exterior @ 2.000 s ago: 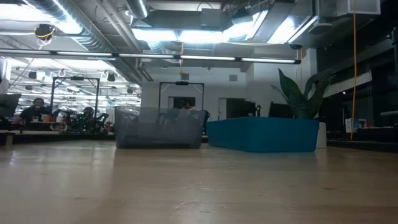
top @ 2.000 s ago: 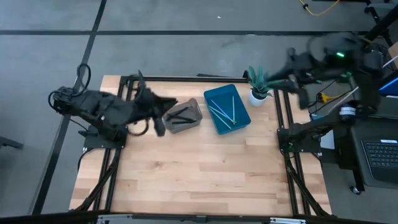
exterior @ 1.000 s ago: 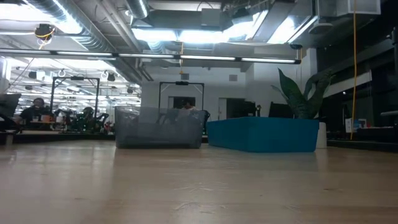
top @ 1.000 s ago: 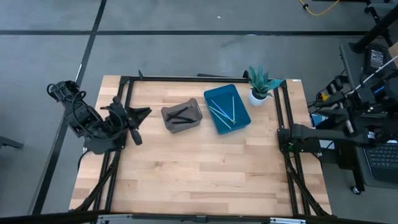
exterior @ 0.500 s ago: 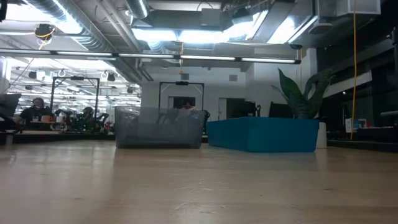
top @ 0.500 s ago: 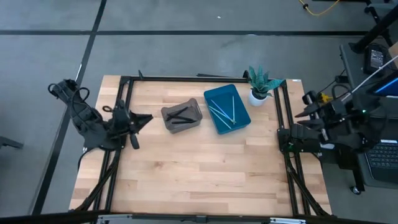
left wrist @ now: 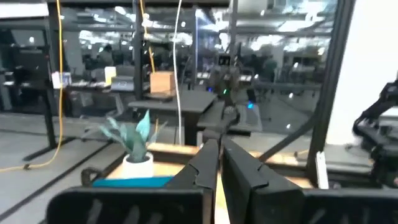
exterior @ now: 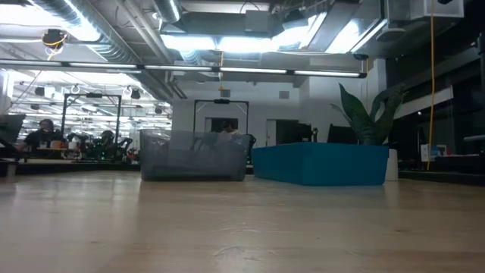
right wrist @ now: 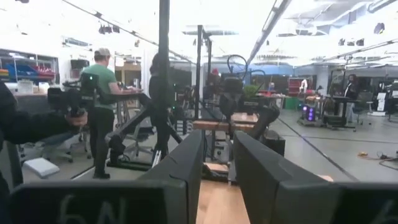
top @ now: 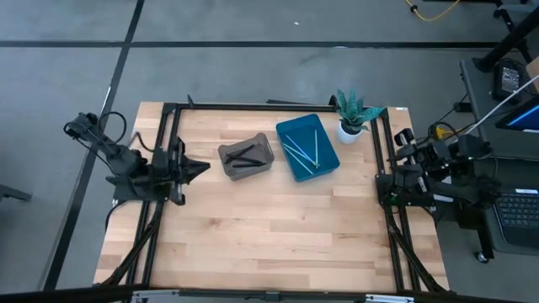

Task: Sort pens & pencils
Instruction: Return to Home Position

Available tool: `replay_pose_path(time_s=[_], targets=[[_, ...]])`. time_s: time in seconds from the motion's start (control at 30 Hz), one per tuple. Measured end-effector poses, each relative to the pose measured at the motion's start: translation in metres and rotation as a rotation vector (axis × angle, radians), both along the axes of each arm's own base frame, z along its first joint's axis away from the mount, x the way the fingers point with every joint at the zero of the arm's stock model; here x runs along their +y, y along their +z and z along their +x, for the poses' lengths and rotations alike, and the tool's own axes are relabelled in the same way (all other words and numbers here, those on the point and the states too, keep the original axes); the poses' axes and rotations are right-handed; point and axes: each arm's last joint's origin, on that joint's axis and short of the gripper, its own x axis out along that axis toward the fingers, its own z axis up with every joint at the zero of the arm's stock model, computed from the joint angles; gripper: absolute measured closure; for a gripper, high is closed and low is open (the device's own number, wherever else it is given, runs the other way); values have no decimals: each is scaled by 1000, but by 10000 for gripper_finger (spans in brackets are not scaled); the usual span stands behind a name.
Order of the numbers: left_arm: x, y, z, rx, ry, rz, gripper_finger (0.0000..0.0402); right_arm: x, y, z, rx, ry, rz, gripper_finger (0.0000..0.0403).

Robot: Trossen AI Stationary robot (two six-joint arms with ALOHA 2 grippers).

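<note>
You have the black sticks (top: 244,157) lying in the grey bin (top: 224,153), long axes roughly across the table. The light blue sticks (top: 301,148) fan in a V in the blue bin (top: 334,162) beside it. Your left gripper (left wrist: 219,149), at the table's left edge, has fingers almost touching and empty. The right gripper (right wrist: 217,140), at the right edge, is slightly parted and also empty.

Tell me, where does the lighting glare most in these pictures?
Low view: ceiling strip lights glare, leaving the grey bin and blue bin backlit. Right wrist view: the ceiling washes out white above the dark right hand. High view: even light on the table.
</note>
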Motion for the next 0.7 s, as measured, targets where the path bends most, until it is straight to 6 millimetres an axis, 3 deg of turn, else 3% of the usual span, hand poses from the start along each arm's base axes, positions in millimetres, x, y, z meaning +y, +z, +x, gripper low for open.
replay_pose_path(time_s=[0.5,0.7], targets=[[29,-54,21,-10,5,24,370,0,-2,1,-16,8,-67,308],[42,-60,23,3,-14,29,382,-3,-19,17,-40,10,-84,308]])
